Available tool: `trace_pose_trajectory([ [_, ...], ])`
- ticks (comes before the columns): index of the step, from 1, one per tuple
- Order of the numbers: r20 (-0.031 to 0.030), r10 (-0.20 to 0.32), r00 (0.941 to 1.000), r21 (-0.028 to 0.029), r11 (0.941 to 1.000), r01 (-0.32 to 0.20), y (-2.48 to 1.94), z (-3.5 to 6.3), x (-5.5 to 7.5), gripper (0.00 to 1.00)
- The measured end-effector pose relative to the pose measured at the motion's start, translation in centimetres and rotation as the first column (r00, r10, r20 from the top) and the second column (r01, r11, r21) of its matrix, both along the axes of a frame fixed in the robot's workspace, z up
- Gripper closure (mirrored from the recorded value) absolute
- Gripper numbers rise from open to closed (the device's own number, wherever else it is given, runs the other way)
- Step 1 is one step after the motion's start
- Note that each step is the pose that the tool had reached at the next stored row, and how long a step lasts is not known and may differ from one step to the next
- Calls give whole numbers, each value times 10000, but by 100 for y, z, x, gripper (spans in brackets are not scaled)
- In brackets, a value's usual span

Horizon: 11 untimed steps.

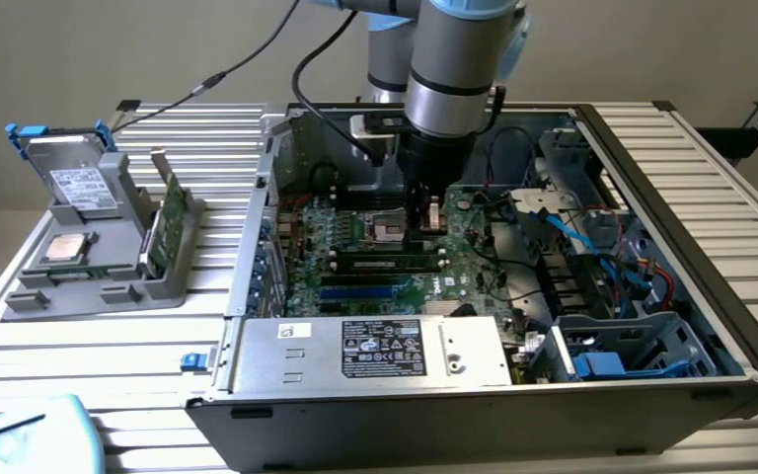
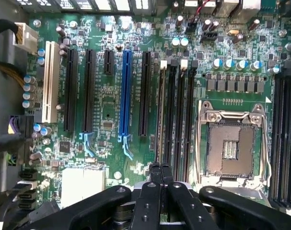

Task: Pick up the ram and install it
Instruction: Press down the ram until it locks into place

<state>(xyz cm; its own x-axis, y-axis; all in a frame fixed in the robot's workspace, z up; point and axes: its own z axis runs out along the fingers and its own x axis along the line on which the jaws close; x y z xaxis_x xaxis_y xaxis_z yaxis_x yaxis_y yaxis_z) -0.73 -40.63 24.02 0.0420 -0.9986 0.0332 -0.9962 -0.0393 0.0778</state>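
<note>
Ram: a long, thin green circuit-board stick. In the wrist view it appears edge-on as an olive strip standing in the outermost of the four long black memory slots beside the open silver processor socket. In the exterior view a dark stick with a pale label stands in that same bank on the large green motherboard, inside the open black-and-grey metal computer case.

Tool: black fingers clenched tight together, nothing visible between them. The tips sit directly over one end of the stick; contact cannot be confirmed. The exterior view shows the tool pointing straight down into the case.

Step in hand (judgement): seating. The pick-up and carry look done, with the stick in its slot and the shut fingers placed to press it home.

Next move calls for (judgement): force straight down on the stick's top edge, no sideways lean. Whether the white end latches have snapped in cannot be told.

Also noted: a grey plastic parts holder on the slatted metal surface, well apart, holding another green board upright.
</note>
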Motion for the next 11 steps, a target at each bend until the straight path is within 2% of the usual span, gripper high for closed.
trace_pose_trajectory([
  [4, 0, 1, 10000, -33, 10000, -1, 34, 2, -104, 89],
  [11, 3, 1, 10000, -32, 10000, -1, 35, 2, -336, 89],
])
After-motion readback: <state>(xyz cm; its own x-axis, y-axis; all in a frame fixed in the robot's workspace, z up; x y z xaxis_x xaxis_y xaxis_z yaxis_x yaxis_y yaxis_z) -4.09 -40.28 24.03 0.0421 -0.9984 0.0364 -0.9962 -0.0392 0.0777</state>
